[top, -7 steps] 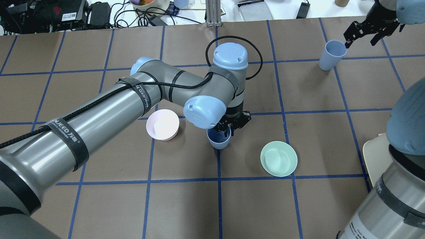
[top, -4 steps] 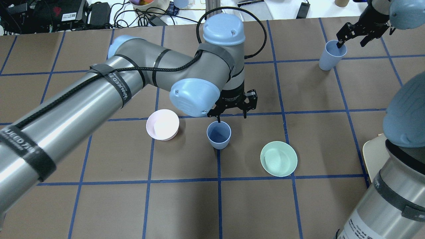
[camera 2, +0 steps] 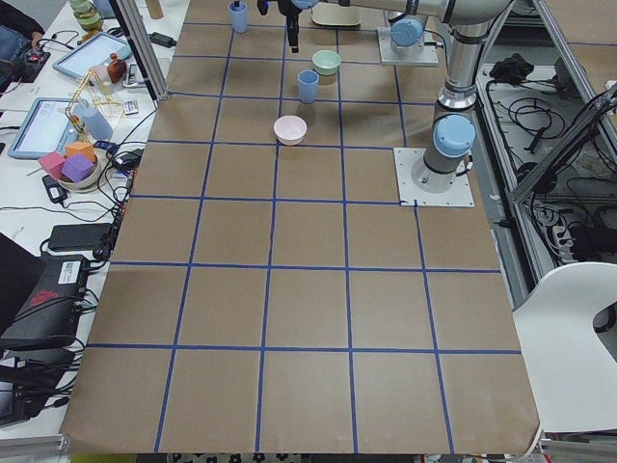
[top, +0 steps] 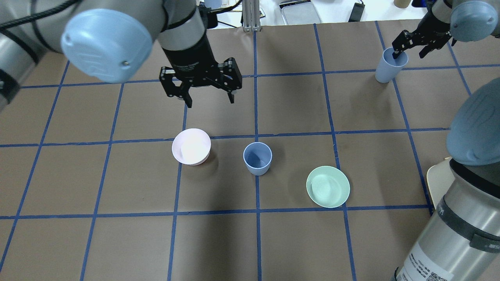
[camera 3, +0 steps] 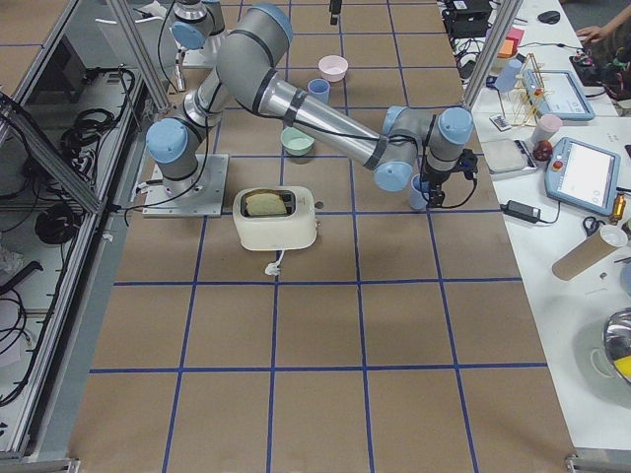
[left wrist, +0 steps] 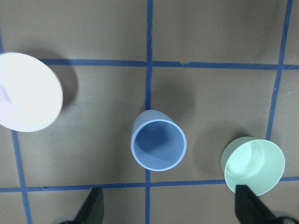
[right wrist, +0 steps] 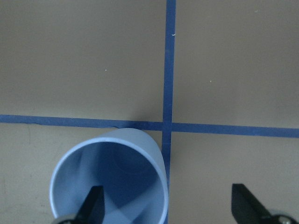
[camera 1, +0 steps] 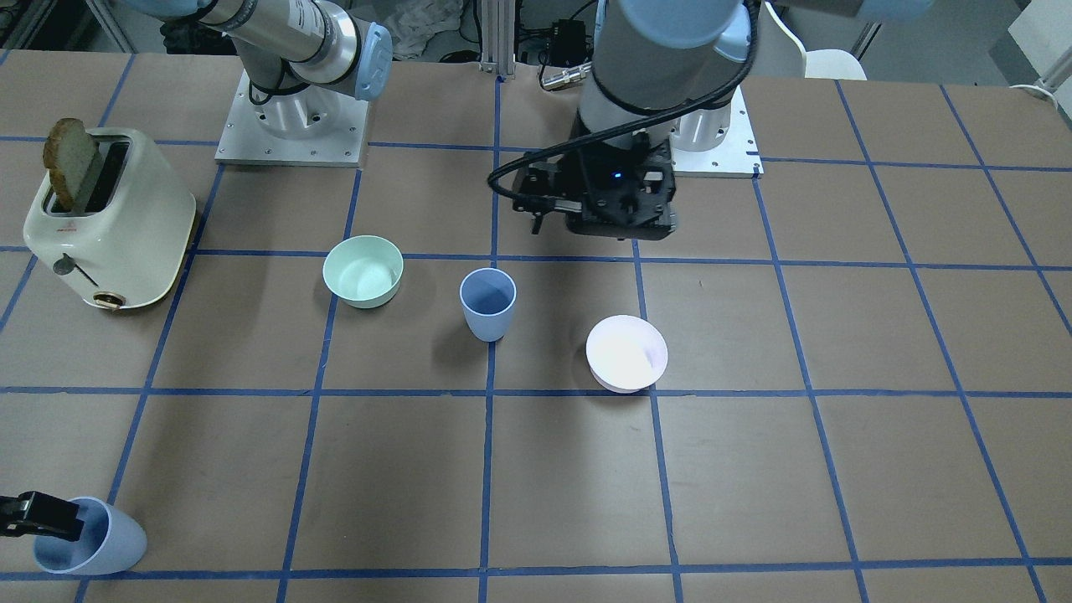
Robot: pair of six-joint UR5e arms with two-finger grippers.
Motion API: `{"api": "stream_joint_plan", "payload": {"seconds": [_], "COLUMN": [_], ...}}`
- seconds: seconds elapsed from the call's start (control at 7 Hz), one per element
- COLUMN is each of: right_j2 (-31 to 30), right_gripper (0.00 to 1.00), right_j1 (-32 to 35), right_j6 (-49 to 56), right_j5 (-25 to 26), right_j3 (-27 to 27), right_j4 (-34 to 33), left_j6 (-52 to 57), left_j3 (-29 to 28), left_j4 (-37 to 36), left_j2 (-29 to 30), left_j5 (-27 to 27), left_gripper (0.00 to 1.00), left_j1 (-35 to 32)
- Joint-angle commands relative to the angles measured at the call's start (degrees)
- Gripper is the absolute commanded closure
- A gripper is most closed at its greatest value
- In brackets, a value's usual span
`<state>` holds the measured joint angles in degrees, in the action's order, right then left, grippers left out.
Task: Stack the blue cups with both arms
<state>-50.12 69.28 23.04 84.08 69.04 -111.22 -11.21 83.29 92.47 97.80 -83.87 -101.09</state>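
Observation:
One blue cup [top: 257, 158] stands upright mid-table between the two bowls; it also shows in the front view [camera 1: 487, 303] and the left wrist view [left wrist: 159, 144]. My left gripper [top: 211, 102] is open and empty, raised above the table, behind and left of this cup. The second blue cup [top: 390, 64] stands at the far right, also in the right wrist view [right wrist: 112, 182] and front view [camera 1: 84, 536]. My right gripper [top: 408, 52] is open over it. One finger is inside the cup, the other outside, with the cup wall between them.
A pale pink bowl [top: 191, 146] sits left of the middle cup and a mint-green bowl [top: 327, 186] sits to its right and nearer. A cream toaster [camera 1: 109, 222] with toast stands on the robot's right side. A chair [top: 439, 187] is at the table's right edge.
My left gripper has lifted off the middle cup and moved up, back and left; the cup stayed put. My right gripper has come down onto the far cup, one finger inside its rim.

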Motion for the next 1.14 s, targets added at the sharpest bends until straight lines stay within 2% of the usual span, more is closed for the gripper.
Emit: {"api": "stream_joint_plan", "payload": {"seconds": [0.0, 0.29, 0.43, 0.71, 1.0], "right_j2": [0.81, 0.46, 0.37, -2.15, -9.35], "right_gripper": [0.66, 0.88, 0.93, 1.00, 1.00], "right_j1": [0.06, 0.24, 0.50, 0.76, 7.23], "right_j6": [-0.62, -3.00, -3.18, -3.87, -9.06], "right_j5": [0.22, -0.06, -0.14, 0.91, 1.00], "right_j3": [0.13, -0.05, -0.05, -0.22, 0.91], "right_j4": [0.21, 0.21, 0.21, 1.34, 7.13], "left_j6": [8.01, 10.42, 10.16, 10.34, 10.34], "left_j3": [2.39, 2.67, 3.19, 4.60, 4.60], "left_j4": [0.43, -3.76, -5.09, -7.74, -7.66], "left_j2": [-4.10, -4.73, -4.73, -4.99, -5.17], "left_j5": [-2.35, -3.31, -6.28, -6.66, -6.75], "left_gripper": [0.00, 0.00, 0.00, 0.00, 0.00], "left_j1": [6.50, 7.57, 7.57, 7.66, 7.66]}}
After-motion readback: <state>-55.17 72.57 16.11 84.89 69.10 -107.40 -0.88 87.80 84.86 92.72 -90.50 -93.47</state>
